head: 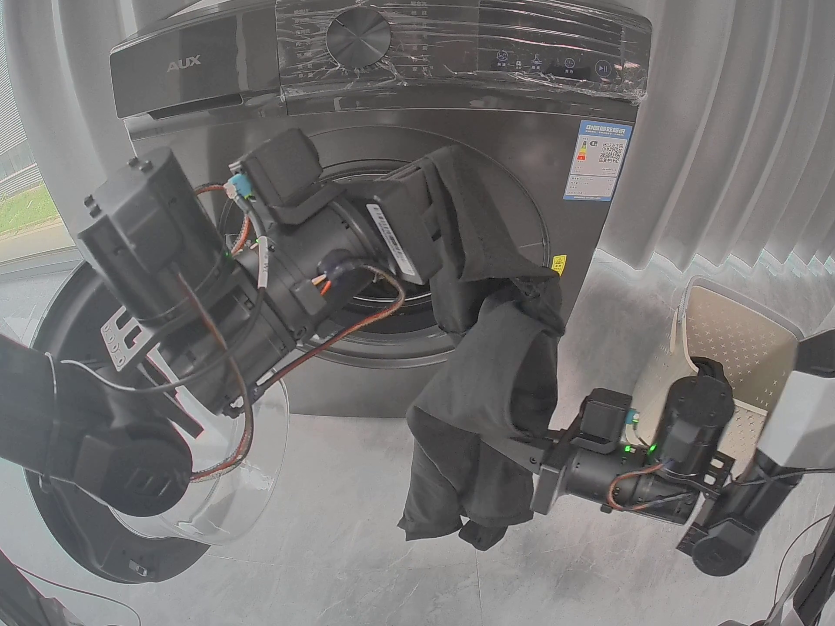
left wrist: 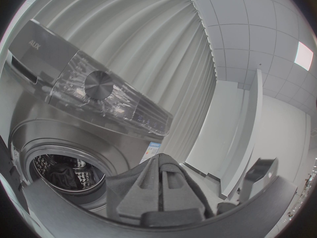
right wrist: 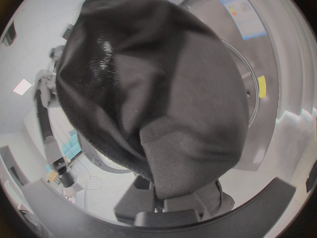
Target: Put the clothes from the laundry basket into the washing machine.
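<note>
A dark grey garment (head: 487,367) hangs in front of the washing machine (head: 487,132), stretched between both grippers. My left gripper (head: 437,206) is shut on its upper end, right at the round drum opening (left wrist: 66,172). In the left wrist view the cloth (left wrist: 132,179) wraps around my left gripper (left wrist: 160,179). My right gripper (head: 515,447) is lower down, shut on the bottom part of the garment. In the right wrist view the garment (right wrist: 158,93) covers the right gripper (right wrist: 160,204). Dark clothing (left wrist: 64,177) lies inside the drum. The white laundry basket (head: 739,341) stands at the right.
The machine's door (head: 226,471) hangs wide open at the lower left, under my left arm. A pleated curtain (head: 739,132) runs behind and to the right of the machine. Grey floor (head: 348,497) lies between the machine and me.
</note>
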Motion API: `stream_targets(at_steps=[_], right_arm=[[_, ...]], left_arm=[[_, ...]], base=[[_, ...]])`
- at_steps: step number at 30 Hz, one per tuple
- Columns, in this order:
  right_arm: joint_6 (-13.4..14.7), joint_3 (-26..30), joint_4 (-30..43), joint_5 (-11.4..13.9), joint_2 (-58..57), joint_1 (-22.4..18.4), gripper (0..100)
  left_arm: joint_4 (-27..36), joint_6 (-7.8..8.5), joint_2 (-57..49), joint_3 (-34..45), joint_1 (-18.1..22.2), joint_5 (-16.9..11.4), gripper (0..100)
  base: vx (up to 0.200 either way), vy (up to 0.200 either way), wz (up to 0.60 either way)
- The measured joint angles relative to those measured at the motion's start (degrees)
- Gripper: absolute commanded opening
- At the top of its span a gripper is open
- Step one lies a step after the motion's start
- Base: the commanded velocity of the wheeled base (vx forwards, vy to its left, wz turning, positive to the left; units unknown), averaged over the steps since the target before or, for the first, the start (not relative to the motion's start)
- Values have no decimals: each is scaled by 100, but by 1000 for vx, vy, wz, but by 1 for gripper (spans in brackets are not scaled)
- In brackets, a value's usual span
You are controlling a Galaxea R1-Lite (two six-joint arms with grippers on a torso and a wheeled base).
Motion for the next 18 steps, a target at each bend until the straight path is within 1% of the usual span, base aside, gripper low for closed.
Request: stream_targets(at_steps=[2, 5, 12, 18], right_arm=[[-112, 251, 1, 183, -369, 57, 0], [-224, 496, 9, 369, -741, 95, 0], [-266, 750, 12, 567, -1312, 93, 0], [-263, 767, 12, 627, -1507, 16, 0]], left_arm=[[-21, -16, 121, 4, 107, -1, 0], [-66, -29, 297, 4, 229, 0, 0], [-323, -24, 837, 17, 474, 29, 0], [-763, -9, 1298, 133, 534, 35, 0]], base=[[0, 0, 0], [0, 0, 0], [0, 0, 0], [0, 0, 0]])
